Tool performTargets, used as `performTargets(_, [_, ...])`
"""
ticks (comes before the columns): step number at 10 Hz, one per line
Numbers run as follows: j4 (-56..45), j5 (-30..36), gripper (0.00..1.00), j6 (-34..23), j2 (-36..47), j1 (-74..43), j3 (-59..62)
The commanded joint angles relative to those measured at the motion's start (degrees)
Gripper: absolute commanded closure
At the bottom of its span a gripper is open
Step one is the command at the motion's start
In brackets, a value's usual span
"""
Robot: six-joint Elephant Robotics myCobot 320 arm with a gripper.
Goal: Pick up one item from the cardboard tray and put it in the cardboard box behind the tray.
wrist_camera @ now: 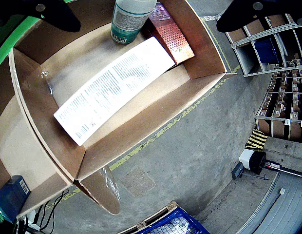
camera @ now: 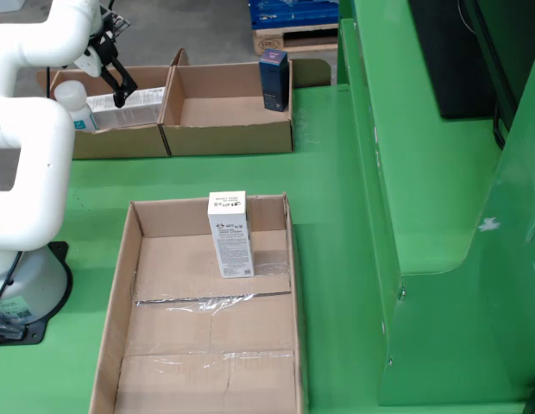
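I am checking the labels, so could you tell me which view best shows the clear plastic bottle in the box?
The gripper-mounted view shows the bottle best: close up, its teal label visible, though its top is cropped. The fixed view shows the bottle small and partly hidden behind the arm.

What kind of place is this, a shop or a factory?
More likely a warehouse or packing hall: bare concrete floor with yellow line markings, shelving racks full of bins, a wooden pallet, and cardboard boxes on a green workbench.
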Motion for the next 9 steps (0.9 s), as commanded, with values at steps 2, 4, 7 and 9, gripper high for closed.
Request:
performTargets(2, [1.83, -4.31, 0.0, 2.62, 3.12, 2.56, 1.49])
performTargets(4, [2.9, -8.92, 0.0, 3.82, 6.15, 4.13, 1.49])
performTargets(7, [1.18, -19.21, 0.0, 7.01, 13.63, 7.2, 1.49])
performTargets(9, [0.82, -25.02, 0.0, 9.48, 17.05, 8.34, 1.49])
